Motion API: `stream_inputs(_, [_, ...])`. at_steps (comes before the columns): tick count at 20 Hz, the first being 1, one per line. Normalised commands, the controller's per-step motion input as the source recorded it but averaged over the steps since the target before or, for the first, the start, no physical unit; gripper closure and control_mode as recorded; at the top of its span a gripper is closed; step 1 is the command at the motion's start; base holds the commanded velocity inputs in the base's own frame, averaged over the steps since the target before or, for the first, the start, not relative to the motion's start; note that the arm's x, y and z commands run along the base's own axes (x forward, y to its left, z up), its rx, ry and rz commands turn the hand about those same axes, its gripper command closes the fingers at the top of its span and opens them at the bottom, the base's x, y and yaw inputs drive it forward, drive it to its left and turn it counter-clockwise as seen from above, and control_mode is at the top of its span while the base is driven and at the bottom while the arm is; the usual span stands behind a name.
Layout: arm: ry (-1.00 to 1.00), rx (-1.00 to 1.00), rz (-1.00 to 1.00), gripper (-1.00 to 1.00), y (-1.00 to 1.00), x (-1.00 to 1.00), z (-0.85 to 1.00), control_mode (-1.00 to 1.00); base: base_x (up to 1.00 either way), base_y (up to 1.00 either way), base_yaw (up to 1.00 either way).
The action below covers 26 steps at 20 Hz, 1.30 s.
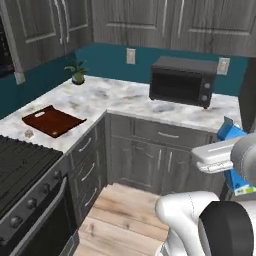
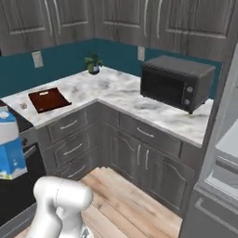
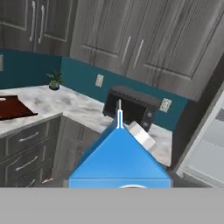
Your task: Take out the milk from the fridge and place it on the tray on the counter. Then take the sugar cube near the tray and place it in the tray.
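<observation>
The milk [image 1: 231,135], a bright blue gabled carton, hangs in the air at the right, off the counter's end. My gripper [image 1: 220,156] is shut on it, and the white hand crosses its front. The carton also shows at the left edge of the right base view [image 2: 10,153], and its gabled top [image 3: 120,157] rises close before the hand camera. The reddish-brown tray [image 1: 52,121] [image 2: 48,99] [image 3: 13,107] lies far to the left on the marbled counter [image 1: 120,97]. The tiny sugar cube [image 1: 29,133] [image 2: 23,106] sits beside the tray. The fridge [image 2: 223,153] stands open at the right.
A black toaster oven [image 1: 182,80] [image 2: 176,83] stands on the counter near the fridge. A small potted plant [image 1: 77,72] is in the back corner. The black stove top [image 1: 20,170] adjoins the counter beside the tray. Wood floor [image 1: 125,215] lies between me and the cabinets.
</observation>
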Motion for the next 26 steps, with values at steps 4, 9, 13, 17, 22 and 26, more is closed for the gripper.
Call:
stream_inputs(4, [0.00, 0.00, 0.00, 1.00, 0.00, 0.00, 0.00, 1.00, 0.68, 0.00, 0.88])
stream_inputs(9, [0.00, 0.00, 0.00, 1.00, 0.00, 0.00, 0.00, 1.00, 0.79, -0.01, 0.82])
stream_inputs(13, [0.00, 0.00, 0.00, 1.00, 0.00, 0.00, 0.00, 1.00, 0.98, 0.03, 0.38])
stream_inputs(17, [0.00, 0.00, 0.00, 1.00, 0.00, 0.00, 0.00, 1.00, 1.00, 0.17, 0.24])
stream_inputs(22, [0.00, 0.00, 0.00, 1.00, 0.00, 0.00, 0.00, 1.00, 0.95, -0.42, 0.16])
stream_inputs(26, [0.00, 0.00, 0.00, 1.00, 0.00, 0.00, 0.00, 1.00, 0.89, -0.72, 0.15])
